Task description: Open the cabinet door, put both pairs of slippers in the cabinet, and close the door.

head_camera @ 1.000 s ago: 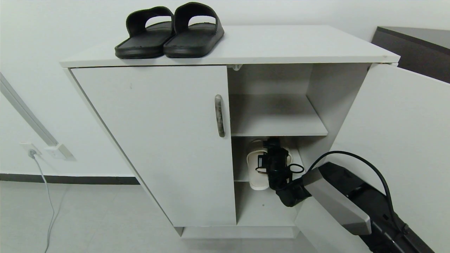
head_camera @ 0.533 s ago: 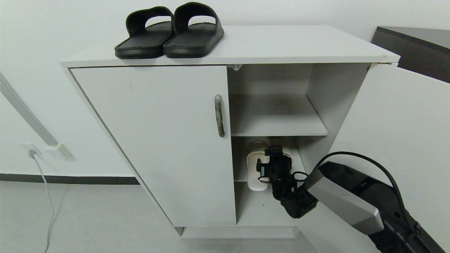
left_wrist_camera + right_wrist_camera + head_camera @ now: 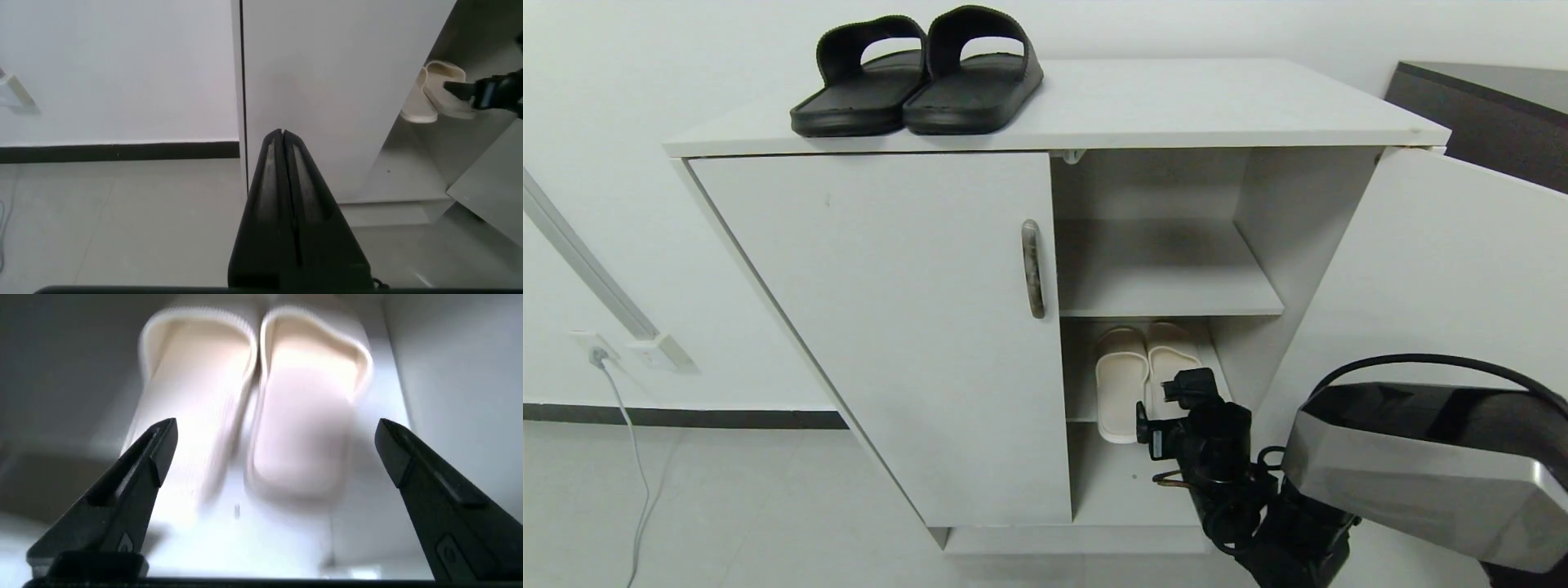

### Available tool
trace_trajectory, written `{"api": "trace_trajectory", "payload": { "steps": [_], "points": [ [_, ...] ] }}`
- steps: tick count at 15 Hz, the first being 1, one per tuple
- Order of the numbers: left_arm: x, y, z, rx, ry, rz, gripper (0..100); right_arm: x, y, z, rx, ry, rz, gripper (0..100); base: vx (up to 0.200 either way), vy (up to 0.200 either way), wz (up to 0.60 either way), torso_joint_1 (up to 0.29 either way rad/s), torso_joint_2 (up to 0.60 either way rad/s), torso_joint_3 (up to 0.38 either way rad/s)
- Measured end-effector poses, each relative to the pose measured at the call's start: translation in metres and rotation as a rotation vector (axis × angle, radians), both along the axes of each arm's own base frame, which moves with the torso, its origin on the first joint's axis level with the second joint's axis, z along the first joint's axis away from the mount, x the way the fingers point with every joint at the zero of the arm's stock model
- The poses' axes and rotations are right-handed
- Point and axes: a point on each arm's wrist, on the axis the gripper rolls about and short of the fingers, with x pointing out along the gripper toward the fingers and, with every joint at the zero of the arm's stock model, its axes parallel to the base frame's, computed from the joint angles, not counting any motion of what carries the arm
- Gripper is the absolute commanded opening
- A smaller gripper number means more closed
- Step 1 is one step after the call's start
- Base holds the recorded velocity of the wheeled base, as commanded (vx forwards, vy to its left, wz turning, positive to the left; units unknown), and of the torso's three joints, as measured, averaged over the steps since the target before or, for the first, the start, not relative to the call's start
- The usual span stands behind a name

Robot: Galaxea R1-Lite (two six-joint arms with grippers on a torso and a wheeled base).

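A white cabinet (image 3: 1045,106) stands against the wall, its right door (image 3: 1445,269) swung open and its left door (image 3: 890,327) closed. The black slippers (image 3: 919,73) sit as a pair on the cabinet top at the left. The cream slippers (image 3: 1143,371) lie side by side on the middle shelf inside; the right wrist view has the cream slippers (image 3: 261,433) just ahead. My right gripper (image 3: 278,469) is open and empty, hanging just outside the shelf's front edge. My left gripper (image 3: 282,143) is shut, low in front of the closed left door.
The upper shelf (image 3: 1168,278) and the bottom compartment (image 3: 1127,490) hold nothing. A wall socket with a cable (image 3: 600,355) is at the lower left. A dark piece of furniture (image 3: 1486,106) stands behind the open door.
My right gripper has drawn back out of the cabinet, leaving the cream slippers on the middle shelf. The right arm has swung nearer the camera.
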Motion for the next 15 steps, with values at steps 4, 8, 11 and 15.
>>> {"api": "trace_trajectory", "payload": {
  "steps": [4,8,11,15],
  "points": [
    [0.000,0.000,0.000,-0.001,0.000,0.000,0,-0.019,-0.004,0.016,0.012,-0.016,0.022,100,0.000,0.000,0.00,0.000,0.00,0.000],
    [0.000,0.000,0.000,0.001,0.000,0.001,0,-0.020,-0.005,0.019,0.016,-0.021,0.023,100,-0.150,0.000,0.00,0.003,0.00,-0.001],
    [0.000,0.000,0.000,0.000,-0.001,0.001,0,-0.021,-0.005,0.019,0.017,-0.023,0.024,100,-0.200,0.000,0.00,-0.001,0.00,0.002],
    [0.000,0.000,0.000,-0.001,-0.001,0.001,0,-0.021,-0.005,0.020,0.019,-0.026,0.023,100,-0.200,0.000,0.00,0.002,0.00,0.004]
  ]
}}
